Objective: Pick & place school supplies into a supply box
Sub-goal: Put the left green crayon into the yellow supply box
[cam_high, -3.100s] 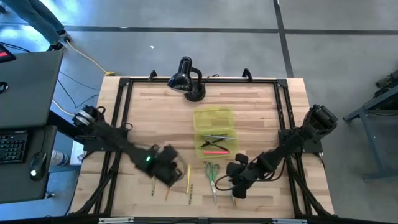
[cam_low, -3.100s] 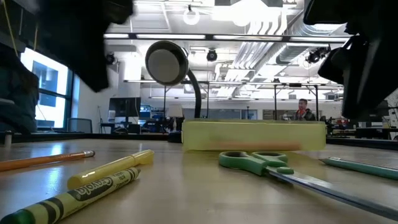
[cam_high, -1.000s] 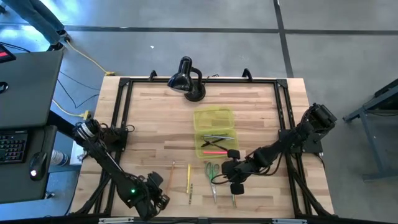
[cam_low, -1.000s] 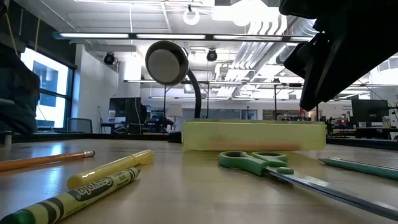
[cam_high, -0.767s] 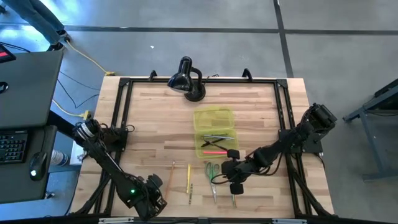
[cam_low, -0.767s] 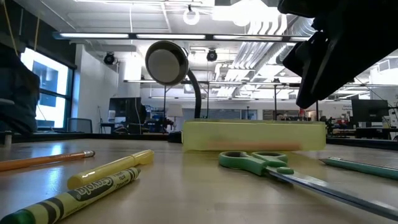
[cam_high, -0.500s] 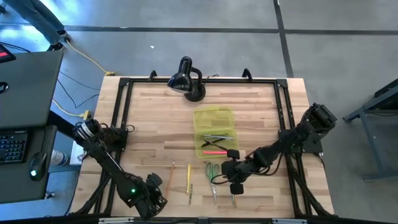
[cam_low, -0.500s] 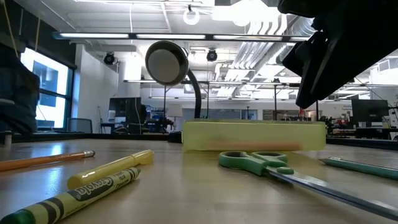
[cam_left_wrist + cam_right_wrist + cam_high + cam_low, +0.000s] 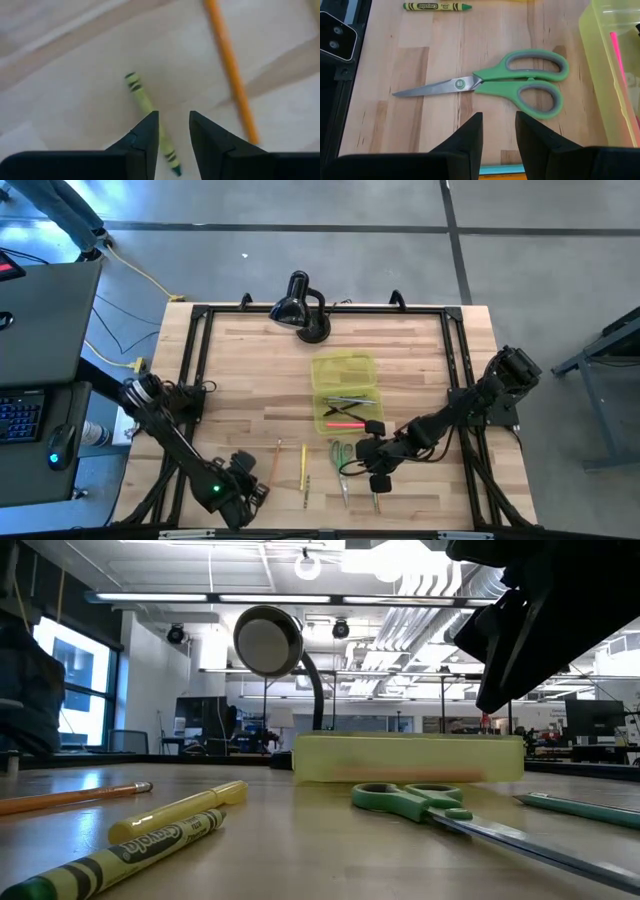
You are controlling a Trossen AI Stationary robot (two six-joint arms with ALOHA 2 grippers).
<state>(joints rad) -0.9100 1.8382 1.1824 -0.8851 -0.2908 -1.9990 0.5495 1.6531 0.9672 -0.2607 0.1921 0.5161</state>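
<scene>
A: Locating the scissors (image 9: 492, 86): where do they lie?

B: Flat on the table (image 9: 240, 370), just ahead of the right gripper (image 9: 499, 131), whose fingers are slightly spread and empty, beside the yellow box (image 9: 346, 394).

A: Appearance?

B: Green handles, steel blades closed.

A: Left gripper (image 9: 173, 131)?

B: Slightly spread over a green crayon (image 9: 145, 107).

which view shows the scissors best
The right wrist view: the whole scissors lie flat, blades shut. The high view shows them small beside the right gripper; the low view, edge-on handles; the left wrist view, nothing.
</scene>
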